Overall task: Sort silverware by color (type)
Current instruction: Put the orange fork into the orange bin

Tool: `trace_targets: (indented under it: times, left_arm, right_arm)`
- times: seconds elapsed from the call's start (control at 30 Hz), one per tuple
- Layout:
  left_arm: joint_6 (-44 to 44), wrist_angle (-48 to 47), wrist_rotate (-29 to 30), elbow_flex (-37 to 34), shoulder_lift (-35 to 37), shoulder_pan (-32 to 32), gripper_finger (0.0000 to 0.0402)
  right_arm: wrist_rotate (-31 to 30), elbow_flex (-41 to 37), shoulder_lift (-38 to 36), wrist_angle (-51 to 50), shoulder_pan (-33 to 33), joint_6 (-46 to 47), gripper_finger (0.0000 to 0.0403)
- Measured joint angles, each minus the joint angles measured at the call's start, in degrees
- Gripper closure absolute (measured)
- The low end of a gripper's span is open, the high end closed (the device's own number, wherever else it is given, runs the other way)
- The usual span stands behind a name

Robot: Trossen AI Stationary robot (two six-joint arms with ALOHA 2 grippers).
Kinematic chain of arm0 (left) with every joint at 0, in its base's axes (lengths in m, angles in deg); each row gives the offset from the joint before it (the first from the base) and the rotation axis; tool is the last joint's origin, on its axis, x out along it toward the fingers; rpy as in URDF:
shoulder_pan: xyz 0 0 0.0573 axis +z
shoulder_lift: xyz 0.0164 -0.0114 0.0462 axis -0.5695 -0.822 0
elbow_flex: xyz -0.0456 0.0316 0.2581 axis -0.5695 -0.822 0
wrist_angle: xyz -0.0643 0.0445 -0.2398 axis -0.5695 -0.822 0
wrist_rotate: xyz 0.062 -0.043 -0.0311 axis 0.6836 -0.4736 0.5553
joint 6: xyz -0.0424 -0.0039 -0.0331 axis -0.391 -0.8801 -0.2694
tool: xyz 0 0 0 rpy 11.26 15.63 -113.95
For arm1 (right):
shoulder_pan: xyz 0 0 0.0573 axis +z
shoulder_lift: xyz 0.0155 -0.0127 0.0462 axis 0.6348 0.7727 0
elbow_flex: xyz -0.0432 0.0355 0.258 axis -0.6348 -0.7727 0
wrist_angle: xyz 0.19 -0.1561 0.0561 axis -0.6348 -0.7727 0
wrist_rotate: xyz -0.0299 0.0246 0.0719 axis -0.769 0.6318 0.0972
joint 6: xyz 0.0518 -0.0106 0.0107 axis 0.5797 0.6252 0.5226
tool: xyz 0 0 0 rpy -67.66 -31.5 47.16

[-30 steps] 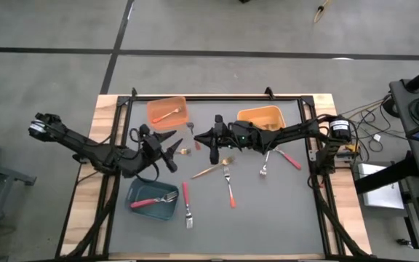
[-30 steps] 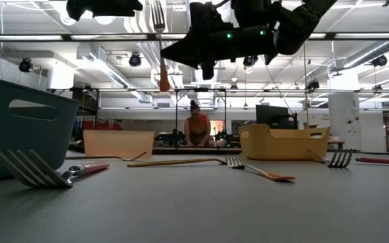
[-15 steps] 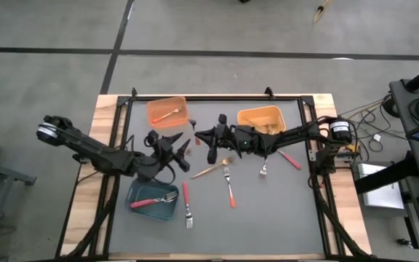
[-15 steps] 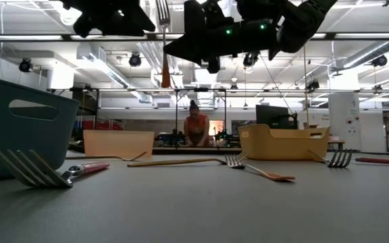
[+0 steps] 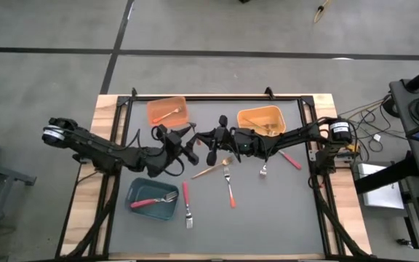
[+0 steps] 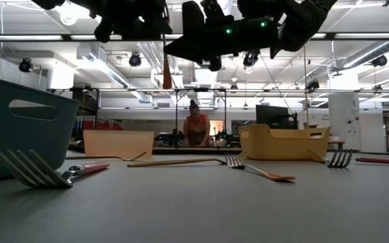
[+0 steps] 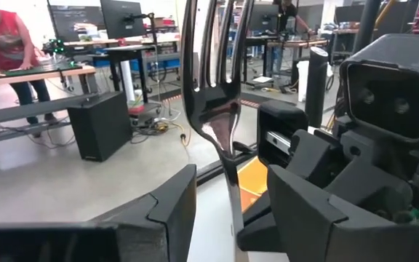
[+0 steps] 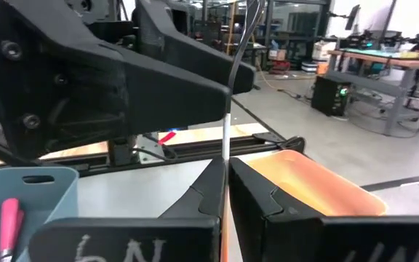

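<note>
An orange-handled fork [image 7: 211, 80] stands upright in the air over the table's middle, tines up, and its handle [image 6: 166, 73] hangs down. My right gripper [image 8: 225, 164] is shut on it. My left gripper [image 7: 229, 176] has come in level from the left and is open. Its two fingers stand on either side of the fork's neck with a gap on each side. In the high view the two grippers meet tip to tip, left [image 5: 188, 145] and right [image 5: 208, 143]. My right gripper pinches the fork between its two fingers where the metal neck meets the orange handle [image 8: 225, 149]. It comes in level from the table's right, and the fingers lie across the fork. The fork is lifted clear, upright, with its handle hanging below the fingers.
An orange bin [image 5: 167, 110] with one fork stands at the far left, a yellow-orange bin [image 5: 260, 118] at the far right, and a teal bin [image 5: 153, 201] with a red-handled fork at the near left. Loose forks [image 5: 229, 185] lie on the grey mat near the middle and right.
My left gripper has moved toward the table's right and slightly down, up to the fork. Its open fingers now stand on either side of the fork's neck. The fork has stayed upright in my right gripper.
</note>
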Motion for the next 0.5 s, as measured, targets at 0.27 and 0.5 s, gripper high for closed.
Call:
trace_targets:
  times: [0.27,0.5]
  left_arm:
    - [-1.0,0.0,-0.1,0.0,0.0,0.9,0.0316]
    - [-2.2,0.0,-3.2,0.0,0.0,1.4,0.0394]
  right_arm:
    - [-0.4,0.0,0.0,0.0,0.0,-0.8,0.0394]
    - [-0.4,0.0,0.0,-0.5,0.0,-0.7,0.0394]
